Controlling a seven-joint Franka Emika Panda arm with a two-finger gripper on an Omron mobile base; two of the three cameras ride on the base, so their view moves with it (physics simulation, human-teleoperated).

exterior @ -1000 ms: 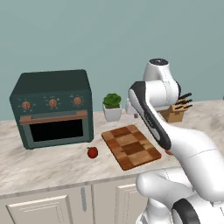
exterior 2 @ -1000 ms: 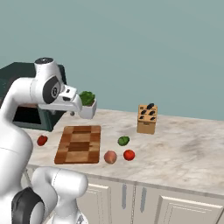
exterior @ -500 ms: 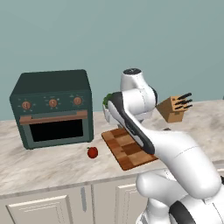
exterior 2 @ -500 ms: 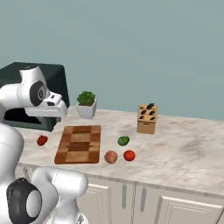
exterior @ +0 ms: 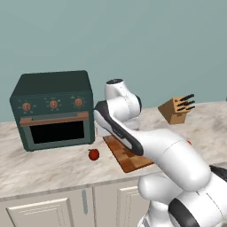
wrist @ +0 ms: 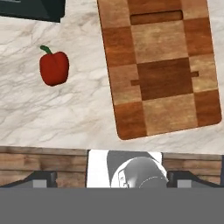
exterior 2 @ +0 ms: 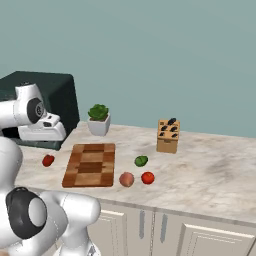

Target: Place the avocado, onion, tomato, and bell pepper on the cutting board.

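The checkered wooden cutting board [exterior 2: 91,164] lies bare on the marble counter. Left of it sits the red bell pepper [exterior 2: 48,160] with a green stem, near the board's left edge in the hand view [wrist: 54,68]. To the board's right, the green avocado [exterior 2: 141,161], the peach onion [exterior 2: 126,179] and the red tomato [exterior 2: 147,177] rest on the counter. My gripper [wrist: 113,179] hangs high over the counter's front edge, between pepper and board, open and holding nothing. The cutting board [wrist: 159,65] spreads across the upper right of the hand view.
A dark green toaster oven [exterior: 53,108] stands at the back left, close behind the pepper [exterior: 93,154]. A potted plant [exterior 2: 98,119] sits behind the board and a wooden knife block [exterior 2: 168,136] stands at the back right. White cabinet fronts run below the counter's edge.
The arm has swung left, from above the plant and board to beside the oven, over the pepper side. The produce and board have not moved.
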